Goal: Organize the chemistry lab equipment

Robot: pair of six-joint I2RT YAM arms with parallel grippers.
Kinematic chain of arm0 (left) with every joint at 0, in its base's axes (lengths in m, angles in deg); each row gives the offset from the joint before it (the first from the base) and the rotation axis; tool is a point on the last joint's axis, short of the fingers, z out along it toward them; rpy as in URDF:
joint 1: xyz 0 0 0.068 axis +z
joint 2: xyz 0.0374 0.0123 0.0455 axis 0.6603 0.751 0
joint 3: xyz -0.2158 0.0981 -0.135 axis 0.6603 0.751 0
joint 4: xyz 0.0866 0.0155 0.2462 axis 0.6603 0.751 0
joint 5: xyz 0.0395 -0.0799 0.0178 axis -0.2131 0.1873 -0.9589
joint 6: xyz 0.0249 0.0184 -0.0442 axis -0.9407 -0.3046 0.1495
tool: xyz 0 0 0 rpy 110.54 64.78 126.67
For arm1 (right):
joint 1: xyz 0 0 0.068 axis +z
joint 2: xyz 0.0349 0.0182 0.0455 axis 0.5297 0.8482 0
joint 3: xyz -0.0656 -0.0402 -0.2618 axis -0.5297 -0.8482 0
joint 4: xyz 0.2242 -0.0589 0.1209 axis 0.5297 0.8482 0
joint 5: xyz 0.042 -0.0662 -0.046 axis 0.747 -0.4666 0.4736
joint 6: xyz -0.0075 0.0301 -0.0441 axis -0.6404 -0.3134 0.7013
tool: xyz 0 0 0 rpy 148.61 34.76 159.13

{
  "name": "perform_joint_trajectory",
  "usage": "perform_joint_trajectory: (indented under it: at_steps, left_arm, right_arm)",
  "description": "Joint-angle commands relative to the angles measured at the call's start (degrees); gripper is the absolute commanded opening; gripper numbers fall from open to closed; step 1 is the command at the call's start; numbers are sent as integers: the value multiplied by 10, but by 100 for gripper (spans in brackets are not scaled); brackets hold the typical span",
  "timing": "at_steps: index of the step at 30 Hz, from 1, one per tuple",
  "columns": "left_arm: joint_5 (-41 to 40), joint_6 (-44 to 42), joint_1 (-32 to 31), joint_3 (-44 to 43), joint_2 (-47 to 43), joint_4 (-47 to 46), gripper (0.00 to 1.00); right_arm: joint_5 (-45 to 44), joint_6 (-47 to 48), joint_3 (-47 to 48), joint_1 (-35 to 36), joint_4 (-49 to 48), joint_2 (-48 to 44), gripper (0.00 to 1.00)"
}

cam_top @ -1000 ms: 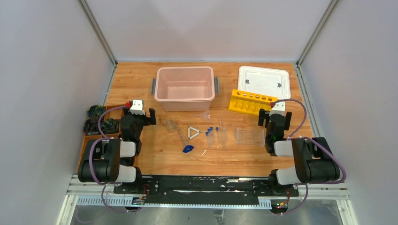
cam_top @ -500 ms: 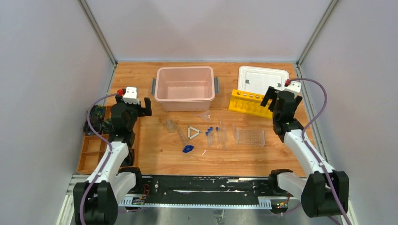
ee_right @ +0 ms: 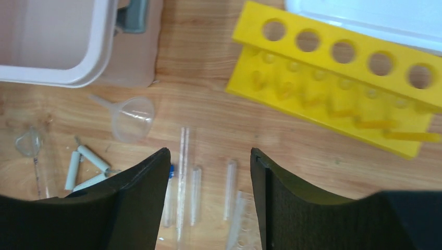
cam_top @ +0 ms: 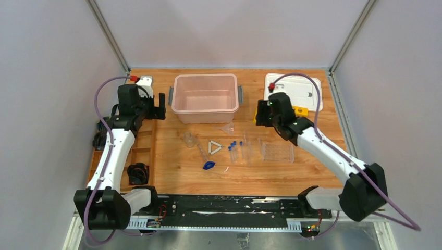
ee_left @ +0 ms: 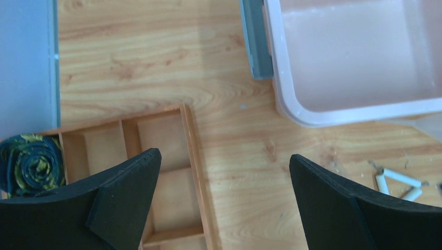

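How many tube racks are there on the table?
2. The yellow rack stands beside the white lid, mostly hidden in the top view. The clear rack lies nearer the table's near edge, right of the tubes.

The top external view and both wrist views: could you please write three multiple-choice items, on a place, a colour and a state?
1. Where is the funnel relative to the pink bin? A. inside it B. on the table at its near side C. behind it
2. What colour is the clip? A. red B. blue C. green
3. How is the left claw? A. open, empty B. shut on a tube C. shut, empty
1 B: it lies on wood before the bin. 2 B: plainly blue. 3 A: fingers wide apart, nothing between.
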Motion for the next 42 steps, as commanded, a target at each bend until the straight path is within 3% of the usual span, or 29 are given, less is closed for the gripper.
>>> perform_joint_trajectory:
  at_steps: [1, 13, 32, 42]
  left_arm:
    - [10, -16, -1, -28, 3, 119, 100]
    - [51, -17, 0, -47, -21, 161, 100]
    - [104, -47, -1, -58, -32, 206, 100]
    - [144, -52, -1, -89, -22, 235, 100]
  right_arm:
    - [-1, -8, 50, 46, 50, 78, 60]
    - [48, -44, 100, 74, 21, 267, 43]
    - [29, -81, 94, 82, -3, 347, 34]
    - [40, -125, 84, 83, -4, 311, 3]
